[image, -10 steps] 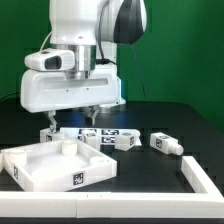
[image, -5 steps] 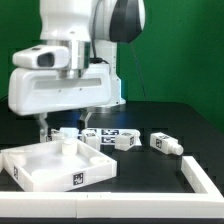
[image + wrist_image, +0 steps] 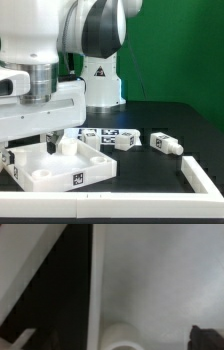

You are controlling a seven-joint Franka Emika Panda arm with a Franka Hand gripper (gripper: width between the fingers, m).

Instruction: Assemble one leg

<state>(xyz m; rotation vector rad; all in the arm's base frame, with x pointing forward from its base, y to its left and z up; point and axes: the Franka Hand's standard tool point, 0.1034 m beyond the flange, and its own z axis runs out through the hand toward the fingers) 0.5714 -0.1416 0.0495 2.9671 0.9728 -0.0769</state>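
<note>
The white tray-like tabletop (image 3: 45, 172) lies at the front of the exterior view's left. One short white hollow socket stands upright on it near its back rim. My gripper (image 3: 47, 141) hangs low over the tabletop, just to the exterior view's left of that socket, and looks open and empty. The wrist view is blurred. It shows the hollow ring of the socket (image 3: 122, 335) on the white tabletop (image 3: 160, 280), with a dark fingertip (image 3: 207, 338) off to one side. Tagged legs (image 3: 125, 140) (image 3: 166, 144) lie on the black table behind.
The marker board (image 3: 100, 132) lies behind the tabletop. A long white bar (image 3: 204, 181) runs along the front at the exterior view's right. The arm's base (image 3: 100, 85) stands at the back, in front of a green wall.
The arm has swung toward the exterior view's left and come down. The gripper went from above the parts behind the tabletop to low over the tabletop beside the socket.
</note>
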